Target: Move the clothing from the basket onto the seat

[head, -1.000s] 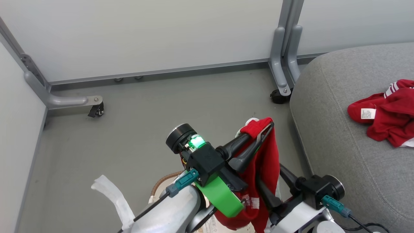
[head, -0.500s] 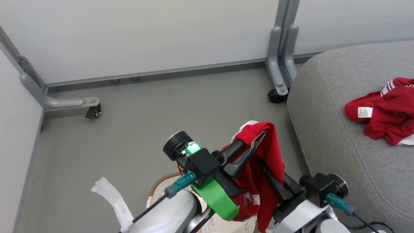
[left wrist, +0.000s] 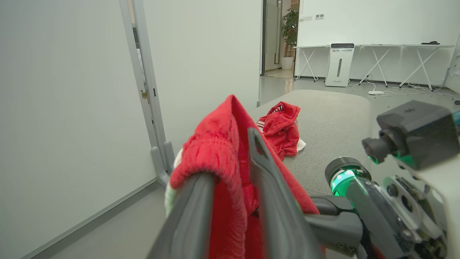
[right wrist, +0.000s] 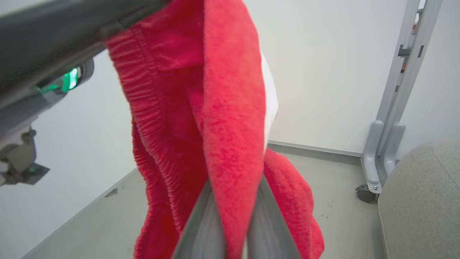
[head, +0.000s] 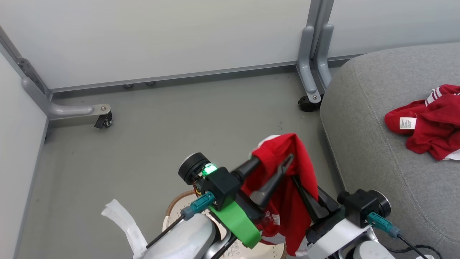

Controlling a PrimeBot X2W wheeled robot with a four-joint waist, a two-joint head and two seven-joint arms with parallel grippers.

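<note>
A red garment of the clothing [head: 287, 172] hangs in the air between the basket and the seat. My left gripper [head: 274, 158] is open, and the cloth drapes over its far finger. In the left wrist view that gripper [left wrist: 233, 154] shows its fingers apart with the red fabric [left wrist: 215, 151] over one. My right gripper [head: 302, 183] is shut on the garment lower down; the right wrist view shows it [right wrist: 235, 187] pinching a fold [right wrist: 230, 108]. Another red garment [head: 427, 126] lies on the grey seat [head: 377, 144]. The basket [head: 174, 203] sits below my arms, mostly hidden.
White partition panels stand behind and to the left on grey legs with castors [head: 104, 120] [head: 309, 104]. Grey floor [head: 179, 136] lies between them and the seat's rounded corner. A white strip on my left arm sticks out at lower left.
My right gripper has closed on the hanging garment. My left gripper's jaws have since parted, leaving the cloth draped over one finger. The garment sits slightly lower.
</note>
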